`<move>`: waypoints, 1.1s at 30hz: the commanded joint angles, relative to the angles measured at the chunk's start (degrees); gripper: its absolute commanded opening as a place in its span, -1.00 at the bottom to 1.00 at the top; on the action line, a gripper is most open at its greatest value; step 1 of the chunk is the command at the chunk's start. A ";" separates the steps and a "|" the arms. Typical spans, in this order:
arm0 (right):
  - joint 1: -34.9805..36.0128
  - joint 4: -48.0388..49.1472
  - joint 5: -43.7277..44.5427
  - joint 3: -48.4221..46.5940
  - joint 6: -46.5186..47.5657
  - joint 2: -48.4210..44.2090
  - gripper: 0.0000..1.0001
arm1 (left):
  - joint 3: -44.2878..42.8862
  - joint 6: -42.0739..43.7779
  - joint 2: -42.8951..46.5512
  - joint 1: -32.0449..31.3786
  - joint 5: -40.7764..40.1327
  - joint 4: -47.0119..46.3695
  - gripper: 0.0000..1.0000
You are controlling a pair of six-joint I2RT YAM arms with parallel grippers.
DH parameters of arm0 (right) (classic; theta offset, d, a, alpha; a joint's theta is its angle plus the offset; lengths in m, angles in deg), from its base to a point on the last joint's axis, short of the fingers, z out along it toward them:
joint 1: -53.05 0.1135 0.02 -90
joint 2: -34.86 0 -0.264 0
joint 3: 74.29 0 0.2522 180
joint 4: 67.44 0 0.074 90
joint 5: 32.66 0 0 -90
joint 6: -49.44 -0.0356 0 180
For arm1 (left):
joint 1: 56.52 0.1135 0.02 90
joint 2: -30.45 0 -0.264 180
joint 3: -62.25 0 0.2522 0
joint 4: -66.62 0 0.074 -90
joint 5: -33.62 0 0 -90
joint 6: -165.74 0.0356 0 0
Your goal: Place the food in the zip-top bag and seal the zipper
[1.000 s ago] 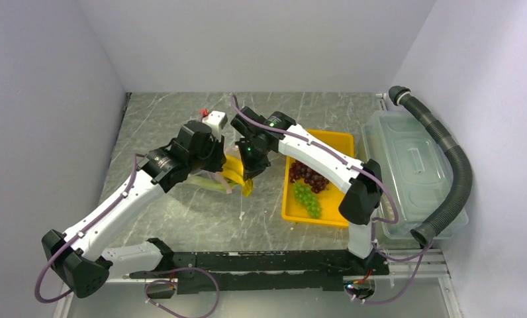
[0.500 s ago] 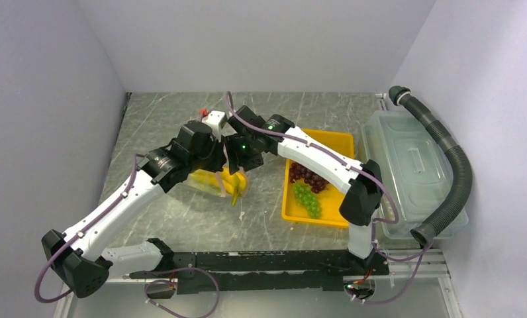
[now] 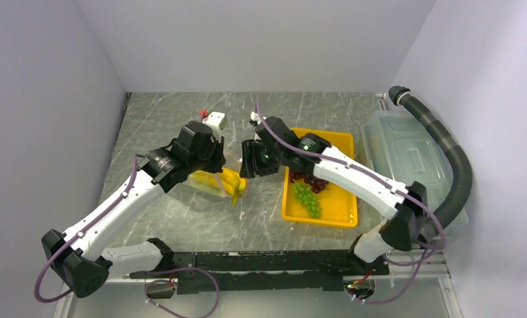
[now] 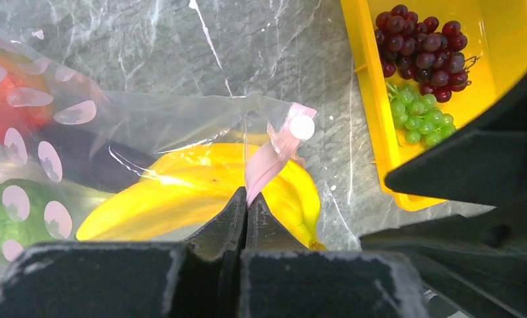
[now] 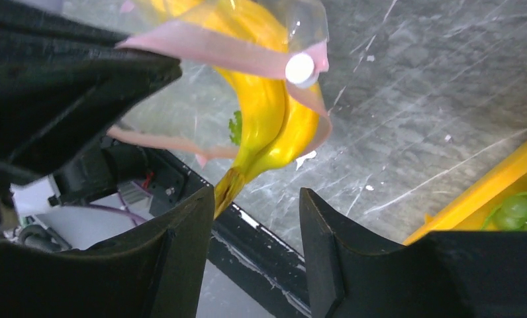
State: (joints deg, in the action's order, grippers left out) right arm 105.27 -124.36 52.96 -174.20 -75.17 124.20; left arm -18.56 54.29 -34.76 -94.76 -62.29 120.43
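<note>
The left gripper (image 4: 246, 199) has its two fingers pressed together, pinching the pink zipper (image 4: 267, 162) of the zip-top bag (image 4: 181, 119). The strip comes straight out from between the fingertips and ends just ahead of them at a small white round slider (image 4: 302, 126). The clear film spreads out in front of this gripper over the grey marbled table (image 3: 168, 119).

Inside the bag, directly ahead of the closed fingertips, lie the yellow bananas (image 4: 181, 185), with their stem end sticking out past the bag's mouth. Further along the bag, away from the mouth, are a dark item (image 4: 89, 159), a red piece (image 4: 9, 106) and a green piece (image 4: 2, 218). The only print on the film is a scatter of white oval spots; any lettering is too blurred to read.

The right gripper (image 5: 255, 199) faces the bag's mouth with its fingers spread apart and holds nothing. The banana stem points into the gap between them, close to one finger, and whether it touches I cannot tell. A bit of green leaf (image 5: 235, 126) shows beside the bananas, just beyond this gripper's fingertips.

Behind the right gripper, beside its arm, sits the yellow tray (image 3: 340, 142), with the purple grapes (image 4: 420, 43) and the green grapes (image 4: 420, 119) lying touching one another in it, outside the bag. Well beyond the tray are a translucent lidded bin (image 3: 406, 165) and a dark ribbed hose (image 3: 456, 165).
</note>
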 commanded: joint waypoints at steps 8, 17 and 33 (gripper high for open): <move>5.49 19.56 -1.11 19.03 -7.56 -15.96 0.02 | -2.00 0.36 0.77 0.27 -0.77 -1.73 -1.00; 14.07 18.08 15.34 19.39 -11.20 -14.17 0.07 | -1.91 0.29 1.07 0.27 -0.86 -1.78 -1.00; 15.99 14.07 20.12 13.50 -13.88 -4.84 -0.19 | -1.88 0.36 1.30 0.27 -0.12 -1.90 -1.00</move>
State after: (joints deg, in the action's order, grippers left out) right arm 120.95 -110.68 70.51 -157.92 -87.91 119.68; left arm -18.56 54.29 -34.76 -94.70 -62.29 120.52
